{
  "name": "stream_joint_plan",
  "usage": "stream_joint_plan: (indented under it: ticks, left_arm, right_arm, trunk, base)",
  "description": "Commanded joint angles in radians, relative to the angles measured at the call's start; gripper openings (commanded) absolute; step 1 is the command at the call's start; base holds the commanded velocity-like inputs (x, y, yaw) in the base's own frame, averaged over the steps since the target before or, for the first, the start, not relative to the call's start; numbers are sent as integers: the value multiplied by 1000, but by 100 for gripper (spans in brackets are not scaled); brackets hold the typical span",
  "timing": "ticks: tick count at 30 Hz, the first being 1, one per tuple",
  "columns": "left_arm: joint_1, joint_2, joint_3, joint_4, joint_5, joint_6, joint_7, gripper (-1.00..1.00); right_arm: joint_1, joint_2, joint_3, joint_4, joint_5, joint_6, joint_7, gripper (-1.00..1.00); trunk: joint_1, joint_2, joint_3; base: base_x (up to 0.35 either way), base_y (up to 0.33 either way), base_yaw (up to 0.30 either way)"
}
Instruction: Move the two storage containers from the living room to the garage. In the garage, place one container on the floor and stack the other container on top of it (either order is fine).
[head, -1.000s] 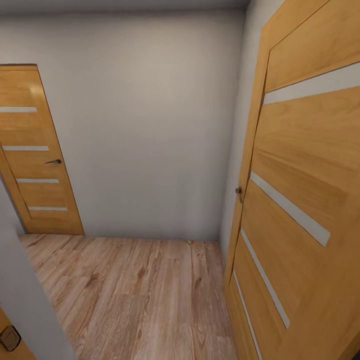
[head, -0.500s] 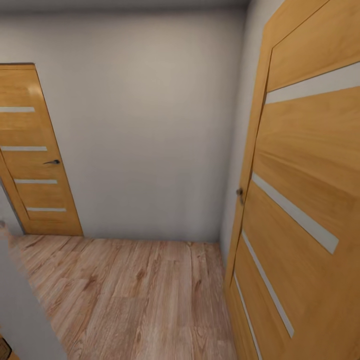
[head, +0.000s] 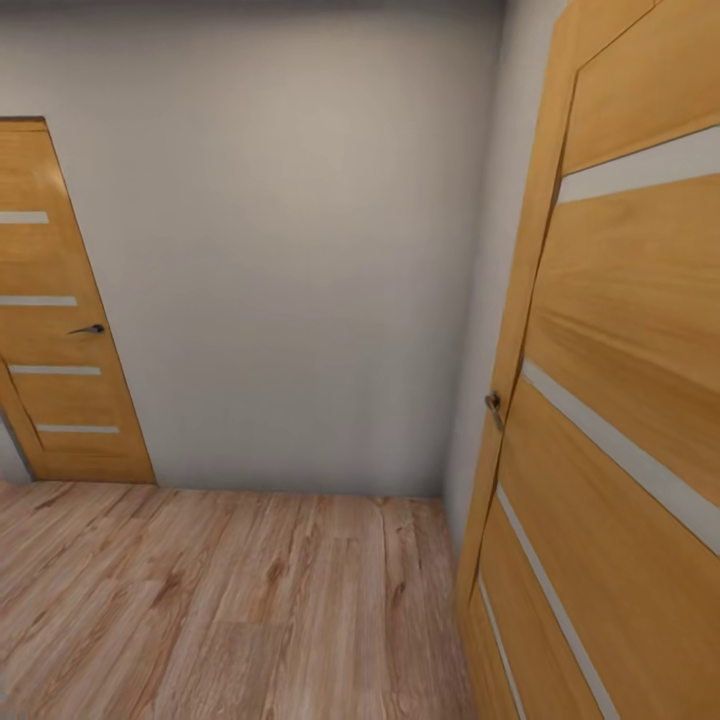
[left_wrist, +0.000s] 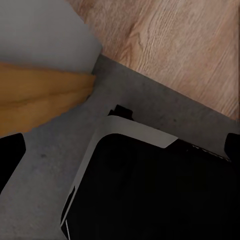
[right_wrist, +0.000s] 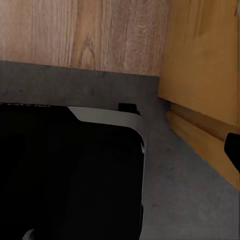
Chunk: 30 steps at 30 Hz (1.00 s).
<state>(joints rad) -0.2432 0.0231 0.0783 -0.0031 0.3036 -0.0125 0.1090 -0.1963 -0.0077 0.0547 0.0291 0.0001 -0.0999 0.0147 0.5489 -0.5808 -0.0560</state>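
- Where the wood floor (head: 230, 600) meets a grey wall (head: 290, 250), two wooden doors (head: 55, 320) (head: 620, 420) stand.
- Robot base (left_wrist: 150, 190) over grey floor (left_wrist: 45, 165).
- Gripper opening: cannot tell for either.

Home interior, hallway. Wood-plank floor (head: 230, 600), plain grey wall (head: 290, 250). Two oak doors with frosted strips: left door (head: 50, 310), right door (head: 620, 420).

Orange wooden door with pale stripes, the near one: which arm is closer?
Right. The orange wooden door stands on the robot's right, close in the right wrist view; the left arm is opposite, by a grey wall corner.
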Motion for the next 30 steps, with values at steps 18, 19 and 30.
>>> stream_joint_plan:
  ticks: [18,19,30]
  left_arm:
    - [-1,1,8,0,2,-1,1,100]
    - [-1,1,8,0,2,-1,1,100]
    - [-1,0,8,0,2,-1,1,100]
  right_arm:
    - [-2,-4,7,3,1,-7,1,100]
    - [-2,-4,7,3,1,-7,1,100]
    - [-2,-6,7,3,1,-8,1,100]
  trunk:
    - [1,-2,-2]
    - [1,-2,-2]
    - [1,-2,-2]
  base:
    - [253,0,0]
    - [17,0,0]
    - [3,0,84]
